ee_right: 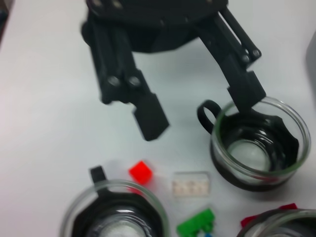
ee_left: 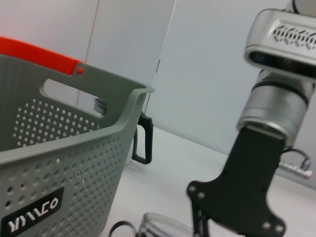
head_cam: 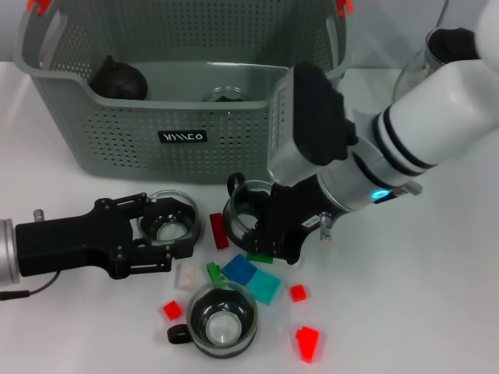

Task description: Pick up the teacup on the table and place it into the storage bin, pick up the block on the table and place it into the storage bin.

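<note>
The teacup step is in hand. At centre left of the head view, the left tool [head_cam: 160, 231] stands spread around a teacup [head_cam: 167, 224] on the desk [head_cam: 437, 312]. The right tool [head_cam: 269, 226] is at another cup [head_cam: 243, 207]; whether it pinches is unclear. The storage bin [head_cam: 183, 101] sits upper centre. Next, likely lifting the cup at the right tool.

Storage bin [head_cam: 117, 140] label [head_cam: 182, 136]: white letters, unreadable
</note>
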You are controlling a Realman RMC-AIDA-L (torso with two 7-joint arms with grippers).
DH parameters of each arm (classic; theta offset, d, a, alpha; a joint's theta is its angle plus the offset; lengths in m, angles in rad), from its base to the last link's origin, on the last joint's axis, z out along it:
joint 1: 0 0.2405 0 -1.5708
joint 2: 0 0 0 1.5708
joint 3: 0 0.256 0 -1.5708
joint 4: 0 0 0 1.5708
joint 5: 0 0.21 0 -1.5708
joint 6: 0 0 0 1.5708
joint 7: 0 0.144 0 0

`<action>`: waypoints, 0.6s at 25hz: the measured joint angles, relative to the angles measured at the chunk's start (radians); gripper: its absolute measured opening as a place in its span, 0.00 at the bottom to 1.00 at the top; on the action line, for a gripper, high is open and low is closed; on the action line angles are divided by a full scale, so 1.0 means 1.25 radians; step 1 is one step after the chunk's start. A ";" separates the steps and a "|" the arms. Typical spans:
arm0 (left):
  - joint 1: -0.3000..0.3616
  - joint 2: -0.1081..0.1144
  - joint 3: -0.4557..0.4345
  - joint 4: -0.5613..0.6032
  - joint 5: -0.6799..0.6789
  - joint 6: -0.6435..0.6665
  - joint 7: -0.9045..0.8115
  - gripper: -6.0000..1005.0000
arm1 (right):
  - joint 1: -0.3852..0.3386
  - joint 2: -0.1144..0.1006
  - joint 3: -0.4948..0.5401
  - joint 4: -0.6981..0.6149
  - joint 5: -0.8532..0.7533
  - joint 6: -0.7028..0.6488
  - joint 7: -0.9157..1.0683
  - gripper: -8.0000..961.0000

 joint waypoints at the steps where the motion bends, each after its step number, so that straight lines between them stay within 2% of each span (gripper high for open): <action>1: 0.002 0.000 0.000 0.003 0.000 0.000 0.001 0.82 | -0.013 -0.001 0.005 -0.027 -0.001 -0.016 0.012 0.07; 9: 0.013 0.000 0.000 0.018 0.000 0.003 0.003 0.82 | -0.097 -0.001 0.086 -0.245 -0.004 -0.161 0.084 0.07; 15: 0.015 0.001 0.000 0.021 0.000 0.004 0.002 0.82 | -0.096 -0.002 0.164 -0.374 -0.004 -0.256 0.137 0.07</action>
